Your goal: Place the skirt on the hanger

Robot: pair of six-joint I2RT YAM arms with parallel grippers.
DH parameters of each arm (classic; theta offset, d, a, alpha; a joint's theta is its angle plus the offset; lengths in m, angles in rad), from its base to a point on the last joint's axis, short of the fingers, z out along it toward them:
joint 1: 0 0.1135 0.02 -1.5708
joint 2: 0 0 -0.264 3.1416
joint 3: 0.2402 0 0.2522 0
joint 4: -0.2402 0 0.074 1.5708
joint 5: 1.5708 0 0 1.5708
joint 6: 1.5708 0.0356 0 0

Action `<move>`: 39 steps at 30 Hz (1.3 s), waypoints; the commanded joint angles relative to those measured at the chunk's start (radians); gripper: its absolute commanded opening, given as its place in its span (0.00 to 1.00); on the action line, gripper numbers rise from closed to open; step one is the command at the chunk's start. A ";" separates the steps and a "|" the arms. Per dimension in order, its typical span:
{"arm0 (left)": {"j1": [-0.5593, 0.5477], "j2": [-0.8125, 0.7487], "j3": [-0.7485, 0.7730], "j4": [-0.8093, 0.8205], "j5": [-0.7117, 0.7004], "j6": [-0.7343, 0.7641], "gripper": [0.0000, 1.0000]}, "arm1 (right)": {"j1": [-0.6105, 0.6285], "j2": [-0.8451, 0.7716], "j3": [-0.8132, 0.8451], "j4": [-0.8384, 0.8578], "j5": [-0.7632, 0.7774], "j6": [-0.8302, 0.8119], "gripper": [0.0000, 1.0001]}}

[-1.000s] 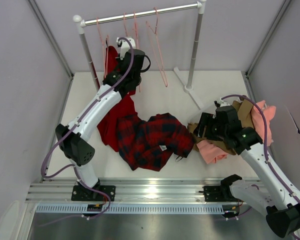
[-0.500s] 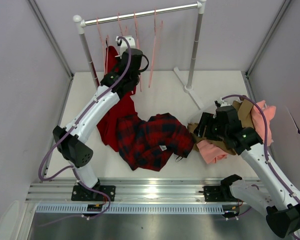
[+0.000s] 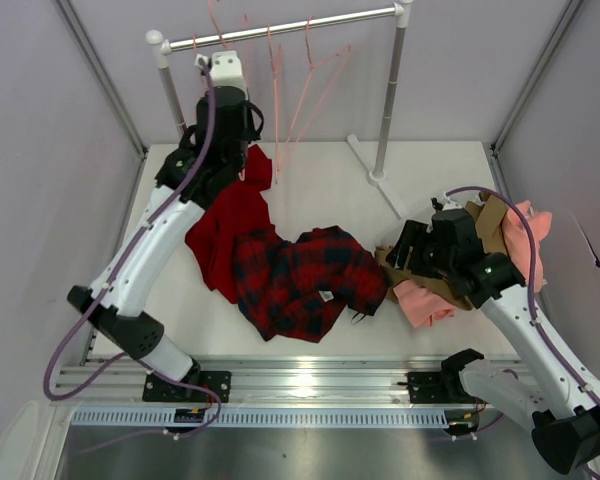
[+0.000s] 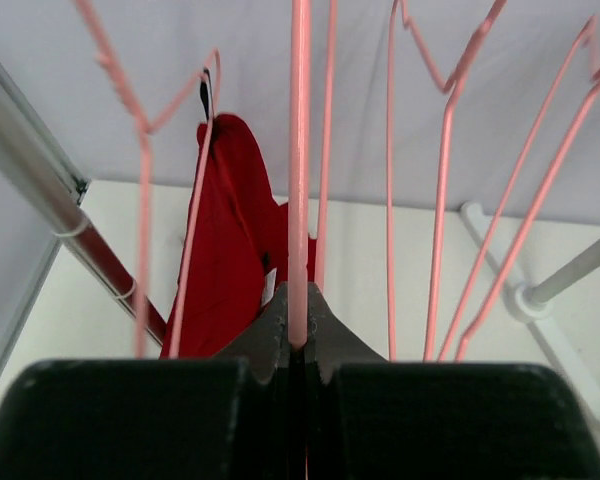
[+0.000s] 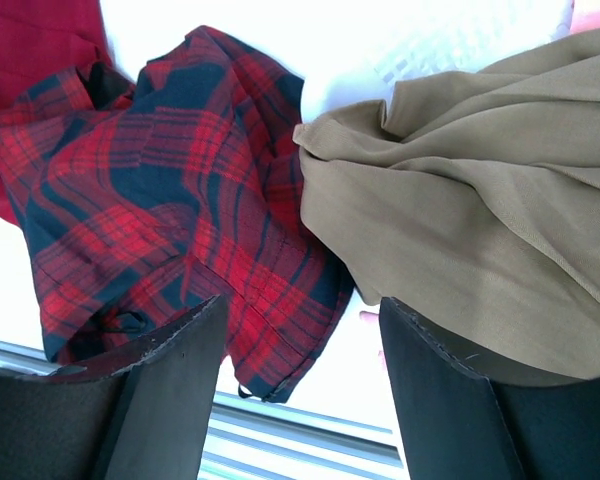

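The plaid skirt [image 3: 300, 275] lies crumpled on the table in front of the rack; it also fills the left of the right wrist view [image 5: 170, 200]. My left gripper [image 3: 242, 135] is raised up by the rail and is shut on the thin bar of a pale-pink hanger [image 4: 299, 150], pinched between the fingertips [image 4: 298, 340]. In the top view that hanger [image 3: 276, 110] is mostly hidden by the gripper. My right gripper [image 3: 405, 255] is open and empty, hovering over the skirt's right edge where it meets the tan cloth; its jaws [image 5: 300, 305] stand wide apart.
A clothes rack rail [image 3: 300, 25] carries several more pink hangers [image 4: 450, 180], some tilted. A plain red garment [image 3: 230, 215] hangs and drapes below the left arm. A tan and pink clothes pile [image 3: 500, 225] lies at the right. Rack foot [image 3: 380, 180] stands behind the skirt.
My left arm has risen and swung left toward the rail with the hanger pinched. The other hangers now swing and tilt. The right arm and the skirt have not moved.
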 commanded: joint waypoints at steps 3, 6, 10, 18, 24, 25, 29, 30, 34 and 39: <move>0.008 -0.127 0.040 -0.051 0.082 0.026 0.00 | 0.006 -0.008 0.102 -0.019 0.060 0.035 0.69; 0.008 -0.187 -0.008 -0.109 0.157 0.009 0.00 | 0.015 -0.041 0.102 -0.030 0.072 0.054 0.74; 0.007 -0.296 -0.098 -0.190 0.292 -0.024 0.00 | 0.047 -0.075 0.098 -0.044 0.095 0.067 0.77; 0.001 -0.559 -0.284 -0.353 0.386 -0.070 0.00 | 0.210 -0.081 0.111 -0.090 0.150 0.092 0.79; 0.001 -0.744 -0.401 -0.442 0.458 -0.086 0.00 | 0.416 -0.093 0.078 -0.118 0.245 0.189 0.78; -0.001 -0.793 -0.419 -0.454 0.499 -0.086 0.00 | 0.442 -0.093 0.064 -0.118 0.255 0.201 0.78; 0.001 -0.902 -0.439 -0.515 0.619 -0.063 0.00 | 0.604 -0.081 0.018 -0.131 0.334 0.290 0.76; 0.001 -0.919 -0.442 -0.537 0.643 -0.061 0.00 | 0.636 -0.080 0.006 -0.141 0.351 0.310 0.76; 0.001 -1.000 -0.545 -0.497 0.804 -0.104 0.00 | 0.807 -0.064 -0.056 -0.191 0.462 0.470 0.77; 0.001 -1.103 -0.649 -0.520 0.900 -0.127 0.00 | 0.968 -0.090 -0.160 -0.185 0.538 0.658 0.73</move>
